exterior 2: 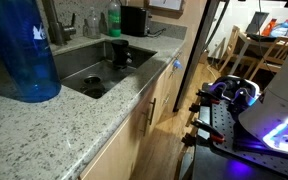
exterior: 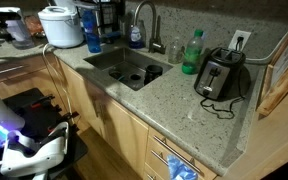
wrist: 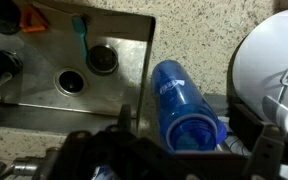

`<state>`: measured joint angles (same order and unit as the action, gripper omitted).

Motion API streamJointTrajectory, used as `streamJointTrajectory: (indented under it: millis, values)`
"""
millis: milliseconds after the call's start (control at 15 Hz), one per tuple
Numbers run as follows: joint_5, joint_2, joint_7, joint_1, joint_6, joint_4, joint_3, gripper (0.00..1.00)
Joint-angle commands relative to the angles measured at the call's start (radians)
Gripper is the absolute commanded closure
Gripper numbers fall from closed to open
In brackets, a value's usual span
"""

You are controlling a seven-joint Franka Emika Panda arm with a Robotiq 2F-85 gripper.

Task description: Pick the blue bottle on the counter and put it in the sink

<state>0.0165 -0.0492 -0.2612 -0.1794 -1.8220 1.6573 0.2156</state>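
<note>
Speckled granite surface (exterior: 174, 100) runs over light wooden cabinets (exterior: 124, 125), with the dark sink (exterior: 106, 62) recessed in it under a curved faucet (exterior: 144, 20). White cooker (exterior: 60, 26) sits at the far end, black toaster (exterior: 221, 72) on the other side of the sink. Blue bottle (exterior: 91, 30) stands upright on the surface just beside the cooker, between cooker and sink, and looms large in an exterior view (exterior 2: 19, 50). Green bottle (exterior: 192, 50) near toaster, shorter blue bottle (exterior: 136, 35) by faucet. Wrist view looks down on the blue bottle (wrist: 179, 105). Fingers (wrist: 125, 125) are dark and blurred, spread fully wide, holding nothing, clear of the bottle
</note>
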Motion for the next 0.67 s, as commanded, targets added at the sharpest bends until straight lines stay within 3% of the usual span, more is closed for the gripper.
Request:
streamJointTrajectory:
  millis: [0,600]
  values:
    - [0.0,-0.007,-0.001,-0.011,0.006,-0.011,-0.01,0.0]
    - [0.031,-0.022,-0.004,-0.014,-0.026,-0.006,-0.013,0.0]
